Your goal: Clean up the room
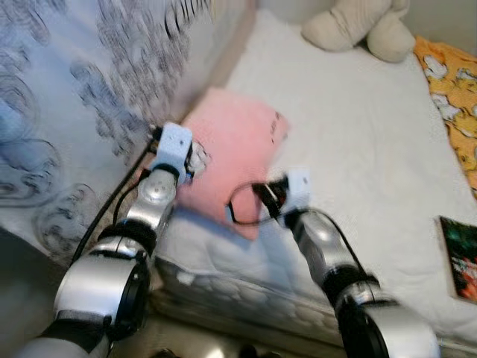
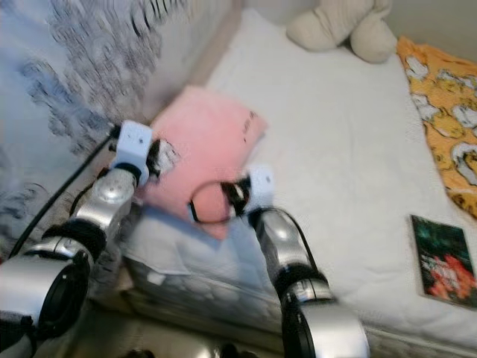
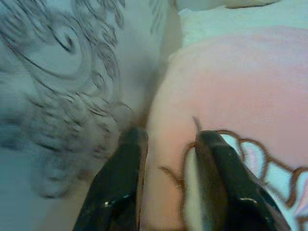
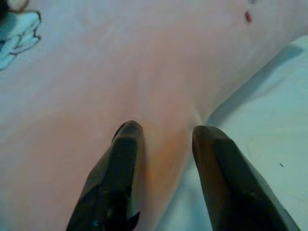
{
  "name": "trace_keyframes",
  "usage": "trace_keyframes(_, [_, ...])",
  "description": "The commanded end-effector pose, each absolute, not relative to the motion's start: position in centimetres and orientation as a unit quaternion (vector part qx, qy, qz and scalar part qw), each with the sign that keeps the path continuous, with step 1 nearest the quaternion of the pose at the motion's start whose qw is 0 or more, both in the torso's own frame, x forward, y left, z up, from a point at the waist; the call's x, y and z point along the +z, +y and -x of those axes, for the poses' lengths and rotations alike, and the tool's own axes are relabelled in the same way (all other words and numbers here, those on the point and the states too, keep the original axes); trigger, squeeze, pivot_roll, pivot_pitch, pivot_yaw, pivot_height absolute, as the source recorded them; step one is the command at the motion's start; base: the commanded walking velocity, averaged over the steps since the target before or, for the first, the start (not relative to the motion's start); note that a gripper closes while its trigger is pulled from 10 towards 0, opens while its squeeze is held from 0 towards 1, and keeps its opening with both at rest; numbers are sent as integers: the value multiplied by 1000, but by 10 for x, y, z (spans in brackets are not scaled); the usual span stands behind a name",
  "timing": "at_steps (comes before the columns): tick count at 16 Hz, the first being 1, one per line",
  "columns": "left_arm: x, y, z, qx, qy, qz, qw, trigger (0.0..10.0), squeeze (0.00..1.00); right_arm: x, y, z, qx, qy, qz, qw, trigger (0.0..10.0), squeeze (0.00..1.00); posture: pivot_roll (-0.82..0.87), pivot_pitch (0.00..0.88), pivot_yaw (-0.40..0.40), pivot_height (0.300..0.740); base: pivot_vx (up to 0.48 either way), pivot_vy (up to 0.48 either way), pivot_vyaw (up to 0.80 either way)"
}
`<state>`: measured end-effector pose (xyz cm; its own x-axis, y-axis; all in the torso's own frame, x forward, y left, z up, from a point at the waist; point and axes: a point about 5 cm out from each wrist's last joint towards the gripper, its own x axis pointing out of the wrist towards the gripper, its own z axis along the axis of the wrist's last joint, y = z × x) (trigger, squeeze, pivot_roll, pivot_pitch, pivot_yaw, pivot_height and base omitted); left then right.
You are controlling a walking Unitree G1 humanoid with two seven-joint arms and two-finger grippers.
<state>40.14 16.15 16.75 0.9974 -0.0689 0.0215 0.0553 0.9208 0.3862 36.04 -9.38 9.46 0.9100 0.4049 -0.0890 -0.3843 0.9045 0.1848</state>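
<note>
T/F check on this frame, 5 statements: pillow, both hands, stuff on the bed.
1. Both hands are at the pink pillow. True: the left hand and the right hand each straddle a pillow edge.
2. The pillow lies on the floor. False: it is on the white mattress, at the wall side.
3. A beige plush toy sits at the far end of the bed. True.
4. The book lies under the pillow. False: it lies apart, on the robot's right side of the mattress.
5. The orange patterned cloth covers the pillow. False: it lies along the bed's right edge.
</note>
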Motion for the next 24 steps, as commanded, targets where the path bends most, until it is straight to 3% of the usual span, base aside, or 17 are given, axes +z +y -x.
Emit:
trace_keyframes(1, [167,160,-399,-59,-35,-229,971,10000,1000,101,-104,-359,183,20,-74,980,10000,1000,155,0,-73,740,0,0,0])
trace_keyframes(4, [167,160,-396,-80,-52,-246,965,10000,1000,103,-111,-353,169,-10,-66,983,10000,1000,161,0,-59,740,0,0,0])
trace_keyframes(5, [164,159,-391,-104,-70,-225,966,10000,1000,106,-132,-340,121,-56,-39,990,10000,1000,162,0,-49,740,0,0,0])
trace_keyframes(9, [149,154,-376,-120,-86,-163,976,10000,1000,107,-160,-309,47,-112,3,993,10000,1000,155,0,-40,740,0,0,0])
trace_keyframes(11, [123,149,-358,-123,-61,-97,986,10000,1000,90,-181,-282,-7,-96,7,995,10000,1000,144,0,-42,740,0,0,0])
trace_keyframes(12, [93,142,-330,-135,-32,-16,990,10000,1000,63,-200,-259,-55,-33,-10,998,10000,1000,131,0,-50,740,0,-480,0])
trace_keyframes(13, [87,140,-323,-134,-28,-1,991,10000,1000,56,-204,-254,-64,-13,-15,998,10000,1000,131,0,-50,740,0,-480,0])
trace_keyframes(14, [84,131,-318,-139,-26,17,990,10000,0,52,-204,-253,-66,8,-13,998,10000,247,130,0,-52,740,0,-480,0])
trace_keyframes(15, [88,122,-321,-149,-32,22,988,10000,0,53,-197,-259,-57,13,-13,998,10000,0,124,0,-47,740,0,-480,0])
trace_keyframes(24, [103,110,-321,-174,-47,21,983,10000,0,72,-174,-283,-11,-2,16,1000,10000,0,114,0,-41,740,0,-480,0])
